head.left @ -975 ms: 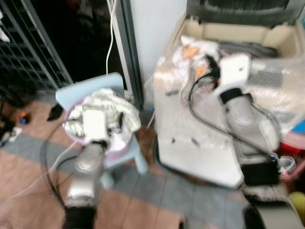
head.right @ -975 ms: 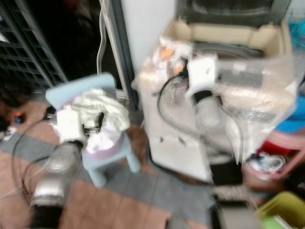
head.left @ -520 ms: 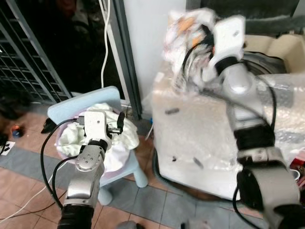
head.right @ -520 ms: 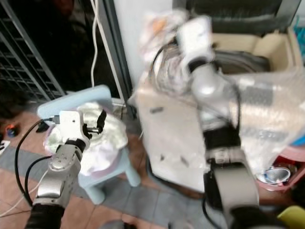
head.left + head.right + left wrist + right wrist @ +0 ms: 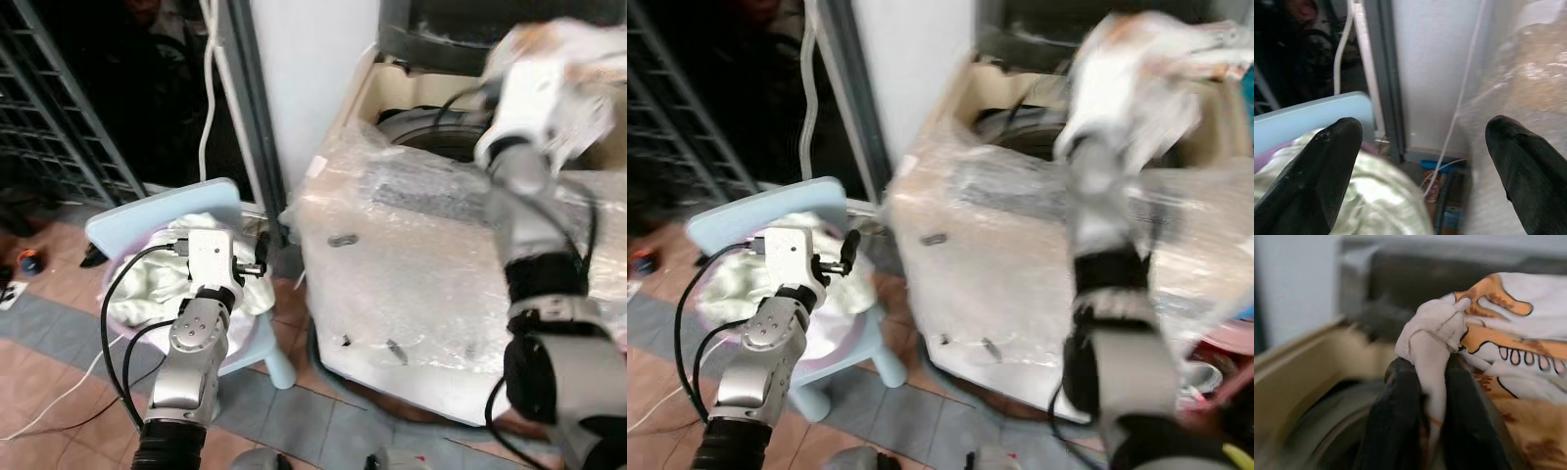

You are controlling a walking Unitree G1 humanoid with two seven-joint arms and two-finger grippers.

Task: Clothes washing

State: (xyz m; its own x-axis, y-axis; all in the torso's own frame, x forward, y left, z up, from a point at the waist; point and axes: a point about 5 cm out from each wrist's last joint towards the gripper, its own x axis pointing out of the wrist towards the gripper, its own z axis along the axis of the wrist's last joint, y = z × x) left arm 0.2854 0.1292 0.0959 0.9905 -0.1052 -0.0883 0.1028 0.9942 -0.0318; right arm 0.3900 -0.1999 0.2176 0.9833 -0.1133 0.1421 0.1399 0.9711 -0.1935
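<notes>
My right gripper (image 5: pixel 1430 396) is shut on a white garment with orange print (image 5: pixel 1508 333), pinching a fold of it. It holds this garment (image 5: pixel 563 54) high over the open top of the washing machine (image 5: pixel 431 132), whose body is wrapped in bubble plastic; the picture is blurred there. The drum (image 5: pixel 1322 431) lies dark below the fingers. My left gripper (image 5: pixel 252 264) stands open, with nothing between its fingers, just above pale green clothes (image 5: pixel 162 284). They lie in a lilac basin (image 5: pixel 110 299) on a light blue chair (image 5: pixel 1308 120).
A grey door frame (image 5: pixel 250 108) and a hanging white cable (image 5: pixel 208 88) stand between the chair and the machine. A dark doorway with a metal grille (image 5: pixel 59 108) is at the left. The tiled floor (image 5: pixel 59 362) spreads in front.
My right arm has swung the printed garment from the machine's near left corner rightward over its opening. The left gripper stays above the basin. The camera has shifted.
</notes>
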